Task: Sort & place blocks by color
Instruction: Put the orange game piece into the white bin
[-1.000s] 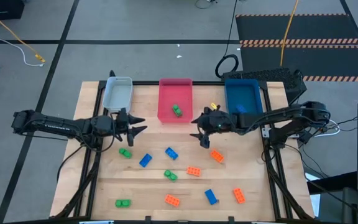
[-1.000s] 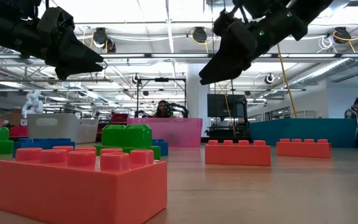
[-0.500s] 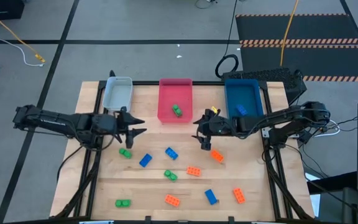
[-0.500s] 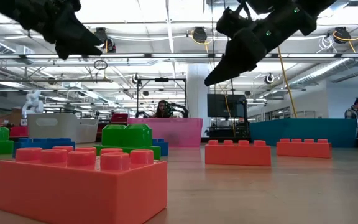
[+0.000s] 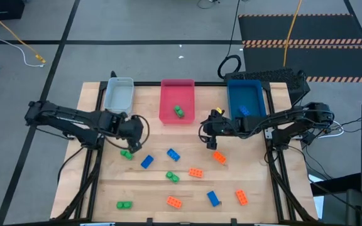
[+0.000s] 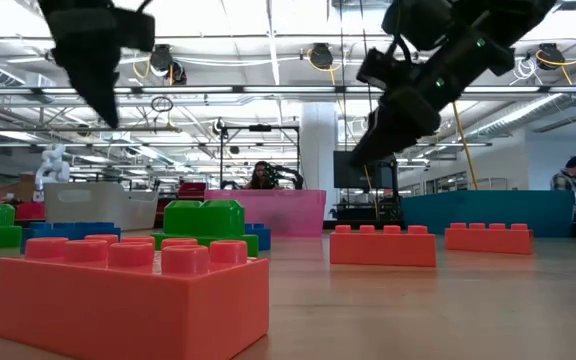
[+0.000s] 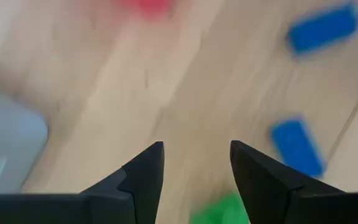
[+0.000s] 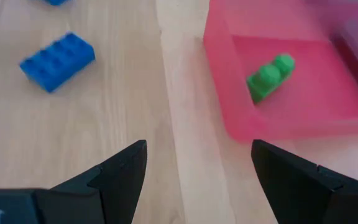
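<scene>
Orange, green and blue blocks lie scattered flat on the wooden table. My left gripper [image 5: 132, 144] is open and points down above the table, just beyond a green block [image 5: 126, 154], which shows at the edge of the left wrist view [image 7: 222, 211]. My right gripper [image 5: 207, 139] is open and hangs over bare wood between the pink tray [image 5: 177, 94] and an orange block [image 5: 219, 157]. A green block [image 8: 270, 76] lies in the pink tray, and a blue block [image 5: 244, 111] in the blue tray [image 5: 246, 94]. In the low view both grippers [image 6: 103, 100] [image 6: 368, 150] are above the table.
A grey tray [image 5: 119, 94] stands at the far left by the pink and blue ones. Blue blocks [image 5: 146, 162] [image 5: 173, 154] lie near the left gripper. More blocks lie toward the near edge [image 5: 174, 201]. A person [image 6: 573, 180] is in the room behind.
My left gripper has swung from pointing toward the table's right to pointing down, and its fingers have moved slightly left toward the green block. My right gripper has shifted a little toward the table's right and near edge. No block has moved.
</scene>
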Controlling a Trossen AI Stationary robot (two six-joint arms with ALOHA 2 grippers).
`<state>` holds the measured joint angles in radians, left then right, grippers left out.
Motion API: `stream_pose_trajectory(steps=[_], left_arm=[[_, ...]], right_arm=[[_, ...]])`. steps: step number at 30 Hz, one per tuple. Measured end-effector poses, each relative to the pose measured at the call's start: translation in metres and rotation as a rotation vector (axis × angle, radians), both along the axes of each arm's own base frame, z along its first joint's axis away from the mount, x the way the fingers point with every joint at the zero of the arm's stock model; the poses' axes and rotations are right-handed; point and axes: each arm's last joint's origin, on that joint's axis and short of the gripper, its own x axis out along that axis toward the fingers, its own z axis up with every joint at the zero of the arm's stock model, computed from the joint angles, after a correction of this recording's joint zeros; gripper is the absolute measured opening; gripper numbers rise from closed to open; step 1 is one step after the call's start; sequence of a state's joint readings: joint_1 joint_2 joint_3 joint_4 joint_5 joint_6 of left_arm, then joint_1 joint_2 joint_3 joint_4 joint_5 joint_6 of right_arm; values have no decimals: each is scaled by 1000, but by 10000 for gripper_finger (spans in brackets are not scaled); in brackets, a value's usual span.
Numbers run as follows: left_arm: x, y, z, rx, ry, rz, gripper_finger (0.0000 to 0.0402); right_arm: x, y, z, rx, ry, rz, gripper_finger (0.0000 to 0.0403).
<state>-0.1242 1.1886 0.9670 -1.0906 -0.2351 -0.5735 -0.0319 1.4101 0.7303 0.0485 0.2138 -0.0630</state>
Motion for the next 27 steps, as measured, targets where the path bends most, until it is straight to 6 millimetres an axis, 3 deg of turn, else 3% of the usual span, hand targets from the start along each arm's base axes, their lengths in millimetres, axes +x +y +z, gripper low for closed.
stream_pose_trajectory(steps=[6,12,21,27], left_arm=[[9,-14,-16,-120,151,-163,187],[13,-35,-29,-106,258,-360,194],[42,-48,-41,-181,76,-238,253],[54,-63,-42,-177,-32,-352,307]], right_arm=[[-7,0,-12,13,9,-10,285],[-12,0,-11,13,-10,-10,285],[-24,1,18,19,-119,-16,285],[-38,0,30,-2,-173,-39,285]])
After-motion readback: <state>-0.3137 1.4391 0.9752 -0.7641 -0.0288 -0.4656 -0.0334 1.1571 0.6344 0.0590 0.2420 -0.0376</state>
